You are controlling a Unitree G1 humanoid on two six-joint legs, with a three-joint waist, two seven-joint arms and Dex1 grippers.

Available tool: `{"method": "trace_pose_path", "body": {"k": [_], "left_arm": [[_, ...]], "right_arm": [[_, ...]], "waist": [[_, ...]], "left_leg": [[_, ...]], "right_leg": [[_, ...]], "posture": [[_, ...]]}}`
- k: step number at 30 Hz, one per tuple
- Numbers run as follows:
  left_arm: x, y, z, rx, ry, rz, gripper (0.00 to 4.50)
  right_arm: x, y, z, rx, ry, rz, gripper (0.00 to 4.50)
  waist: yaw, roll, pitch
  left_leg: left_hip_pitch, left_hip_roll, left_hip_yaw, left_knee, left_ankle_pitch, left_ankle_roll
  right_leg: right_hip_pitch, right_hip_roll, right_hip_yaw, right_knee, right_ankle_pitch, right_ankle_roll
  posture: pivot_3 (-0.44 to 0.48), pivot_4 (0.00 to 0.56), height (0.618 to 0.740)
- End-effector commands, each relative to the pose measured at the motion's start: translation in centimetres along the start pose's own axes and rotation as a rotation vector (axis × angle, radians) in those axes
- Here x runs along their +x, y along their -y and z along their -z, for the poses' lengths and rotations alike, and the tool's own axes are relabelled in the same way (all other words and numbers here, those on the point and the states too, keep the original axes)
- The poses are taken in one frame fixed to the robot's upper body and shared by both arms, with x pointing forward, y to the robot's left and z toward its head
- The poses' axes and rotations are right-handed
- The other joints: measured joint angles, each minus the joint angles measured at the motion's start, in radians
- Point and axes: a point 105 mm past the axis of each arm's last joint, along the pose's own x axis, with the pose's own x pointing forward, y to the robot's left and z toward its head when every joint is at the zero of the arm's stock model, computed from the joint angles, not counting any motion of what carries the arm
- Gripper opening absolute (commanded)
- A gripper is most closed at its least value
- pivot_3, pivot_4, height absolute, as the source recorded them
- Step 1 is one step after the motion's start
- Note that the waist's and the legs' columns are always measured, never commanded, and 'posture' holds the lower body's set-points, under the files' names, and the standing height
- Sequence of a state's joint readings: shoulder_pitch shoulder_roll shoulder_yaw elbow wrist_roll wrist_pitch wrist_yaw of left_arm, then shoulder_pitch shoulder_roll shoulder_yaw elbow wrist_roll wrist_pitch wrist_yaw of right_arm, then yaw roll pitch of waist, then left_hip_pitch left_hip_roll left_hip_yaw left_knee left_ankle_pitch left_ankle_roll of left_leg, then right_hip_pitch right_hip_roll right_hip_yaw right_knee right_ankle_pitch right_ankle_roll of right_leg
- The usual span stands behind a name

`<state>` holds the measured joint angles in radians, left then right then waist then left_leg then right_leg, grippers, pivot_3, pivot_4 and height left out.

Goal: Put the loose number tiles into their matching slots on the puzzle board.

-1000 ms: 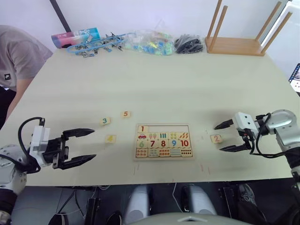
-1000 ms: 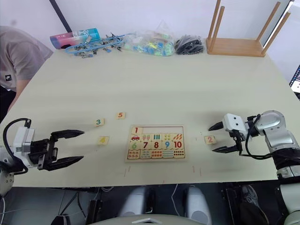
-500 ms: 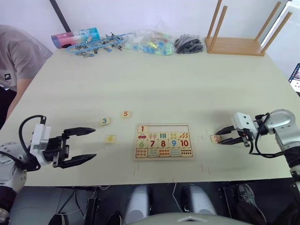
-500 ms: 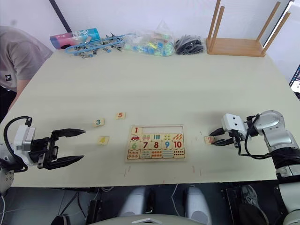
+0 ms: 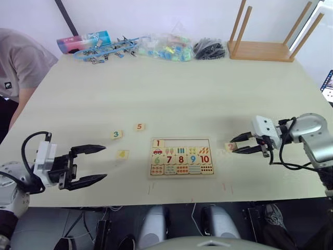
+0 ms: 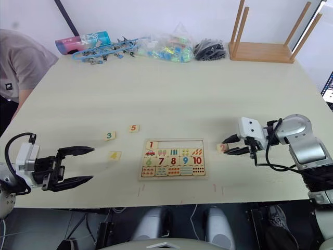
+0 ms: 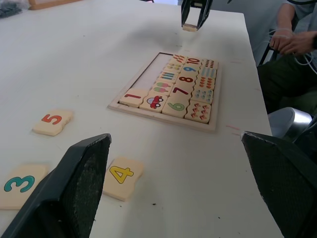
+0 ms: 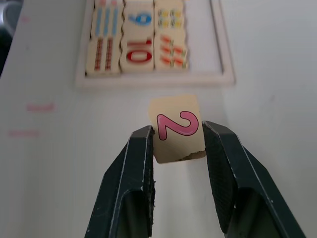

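The tile printed with a pink 2 [image 8: 177, 128] is held between the two black fingers [image 8: 132, 173] of the right tool [image 5: 240, 146], pinched by its side edges and apparently raised just off the tabletop [image 5: 171, 88], close beside the right-hand end of the puzzle board [image 5: 181, 157]. On the board, the 1 tile [image 5: 158, 143] is already seated at the left end of the top row, and the rest of that row [image 7: 153, 74] is seen as bare pale wood, so four slots are judged to be still open; the rows below are filled with pictures, the numbers 6 to 10 and dot squares. The step in hand is judged to be the carrying of the 2 to its slot, the one just beside the 1. For that, the tile has to be brought across the board to the far end of the open row, squared to the recess and lowered flat before being released. Three more tiles lie loose on the tabletop to the left of the board: the 3 [image 5: 117, 134], the 4 [image 5: 123, 154] and the 5 [image 5: 139, 126], each apart from the others. The left tool [image 5: 87, 165] is held wide apart and empty, near the 4 but not touching it. Toys and bags [image 5: 156, 47] are lined along the far edge, and a person's sleeve [image 5: 21, 60] is seen at the far left.
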<state>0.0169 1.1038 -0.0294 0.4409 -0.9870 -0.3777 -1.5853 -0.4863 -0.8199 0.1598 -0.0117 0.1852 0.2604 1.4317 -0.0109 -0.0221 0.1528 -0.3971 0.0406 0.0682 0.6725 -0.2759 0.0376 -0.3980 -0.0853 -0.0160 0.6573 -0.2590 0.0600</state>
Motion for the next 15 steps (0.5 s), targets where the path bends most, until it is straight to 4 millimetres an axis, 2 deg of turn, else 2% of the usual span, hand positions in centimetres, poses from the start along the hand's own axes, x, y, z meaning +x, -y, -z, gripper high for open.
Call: {"method": "trace_pose_path", "body": {"k": [1, 7, 15], "left_arm": [[-0.1, -0.1, -0.9, 0.044, 0.027, 0.017, 4.50], [0.0, -0.2, -0.9, 0.046, 0.029, 0.015, 4.50], [0.0, 0.0, -0.7, 0.046, 0.035, 0.010, 4.50]], "right_arm": [[0.7, 0.5, -2.4, -0.003, -0.023, 0.051, 0.89], [3.5, 0.8, -5.7, 0.024, -0.048, 0.077, 0.89], [7.2, 1.5, -8.6, 0.099, -0.126, 0.079, 0.89]], "waist": [[0.000, 0.000, 0.000], [-0.001, 0.000, 0.000], [-0.002, -0.001, -0.001]], "left_leg": [[0.000, 0.000, 0.000, 0.000, 0.000, 0.000], [-0.002, 0.000, 0.000, 0.000, 0.000, 0.000], [-0.004, -0.001, -0.002, 0.000, 0.000, 0.000]], "right_leg": [[0.000, 0.000, 0.000, 0.000, 0.000, 0.000], [-0.002, 0.000, 0.000, 0.000, 0.000, 0.000], [-0.005, 0.000, 0.002, 0.001, 0.000, 0.000]], "posture": [[0.000, 0.150, 0.737], [0.000, 0.150, 0.737], [0.000, 0.150, 0.737]]}}
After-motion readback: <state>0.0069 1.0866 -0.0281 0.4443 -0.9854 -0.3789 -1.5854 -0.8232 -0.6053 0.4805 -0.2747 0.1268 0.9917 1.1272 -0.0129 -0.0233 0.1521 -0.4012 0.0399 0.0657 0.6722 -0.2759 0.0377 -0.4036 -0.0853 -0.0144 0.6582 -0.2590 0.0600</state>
